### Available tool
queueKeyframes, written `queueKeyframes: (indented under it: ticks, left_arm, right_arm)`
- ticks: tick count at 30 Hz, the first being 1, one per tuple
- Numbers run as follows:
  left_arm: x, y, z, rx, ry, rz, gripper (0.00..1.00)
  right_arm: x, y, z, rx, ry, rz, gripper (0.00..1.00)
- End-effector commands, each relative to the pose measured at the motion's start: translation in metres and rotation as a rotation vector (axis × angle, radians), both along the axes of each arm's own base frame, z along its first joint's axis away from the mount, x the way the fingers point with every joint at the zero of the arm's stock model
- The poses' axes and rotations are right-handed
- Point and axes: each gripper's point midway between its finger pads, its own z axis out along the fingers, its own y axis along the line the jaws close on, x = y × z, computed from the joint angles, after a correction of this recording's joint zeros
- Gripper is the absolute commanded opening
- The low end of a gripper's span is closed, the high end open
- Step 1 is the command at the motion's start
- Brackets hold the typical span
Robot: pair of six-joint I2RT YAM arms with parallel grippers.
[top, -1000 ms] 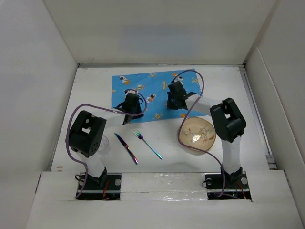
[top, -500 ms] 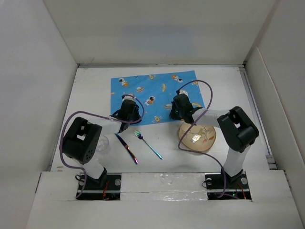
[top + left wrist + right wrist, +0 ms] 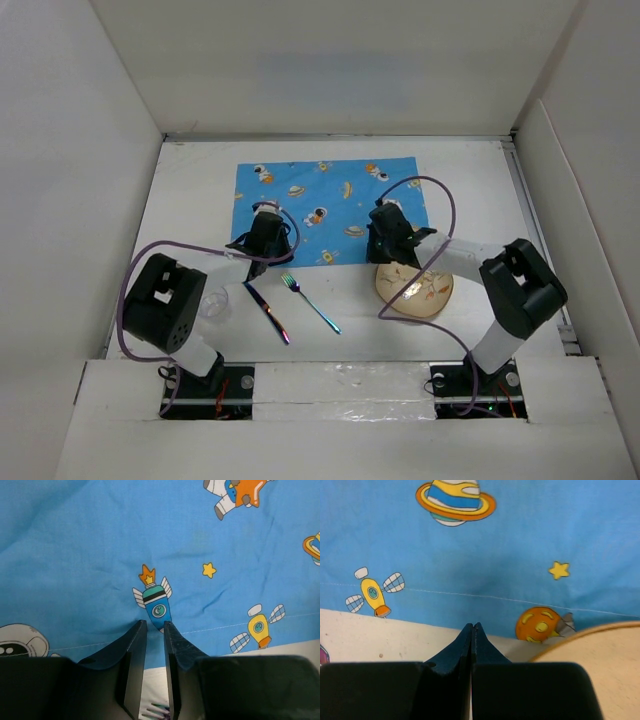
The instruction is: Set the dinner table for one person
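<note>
The left pincer (image 3: pixel 155 624) stands slightly parted and the right pincer (image 3: pixel 471 626) is closed, both tips at the placemat (image 3: pixel 330 195) near hem. Just beside lies the plate (image 3: pixel 600 660). The white bench (image 3: pixel 480 190), walled by panels, carries everything, including a clear glass (image 3: pixel 213 305).

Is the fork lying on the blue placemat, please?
No: the top view shows the fork on the bare white dinner table, just short of the placemat's near edge.

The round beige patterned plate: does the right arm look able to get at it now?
Probably yes: the right gripper is close beside the plate, at its rim, and nothing lies between them.
</note>
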Motion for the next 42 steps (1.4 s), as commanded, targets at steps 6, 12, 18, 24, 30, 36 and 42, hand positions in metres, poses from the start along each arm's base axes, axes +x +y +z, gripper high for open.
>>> queueKeyframes:
  ticks: [6,12,18,24,30,36,42]
  left_arm:
    - [-0.014,0.013,0.029,0.002,-0.053,0.041,0.22]
    - [-0.025,-0.004,0.128,-0.196,-0.295,0.005,0.5]
    - [-0.061,-0.022,0.201,-0.431,-0.484,-0.143,0.48]
    - [-0.076,-0.024,0.217,-0.48,-0.537,-0.202,0.48]
    - [-0.084,-0.019,0.23,-0.505,-0.609,-0.21,0.48]
    - [-0.098,-0.012,0.246,-0.544,-0.685,-0.22,0.48]
    - [-0.106,-0.009,0.253,-0.502,-0.721,-0.169,0.48]
  right_arm:
    - [0.017,-0.03,0.06,0.043,-0.149,-0.029,0.03]
    - [-0.026,-0.075,0.133,0.176,-0.377,-0.207,0.0]
    - [-0.098,-0.14,0.117,0.307,-0.339,-0.472,0.0]
    - [-0.129,-0.157,0.075,0.376,-0.19,-0.639,0.41]
    - [-0.12,-0.172,0.041,0.185,-0.008,-0.793,0.63]
    - [-0.123,-0.174,0.02,0.017,0.175,-0.863,0.6]
    - [-0.14,-0.158,0.013,0.019,0.285,-0.897,0.52]
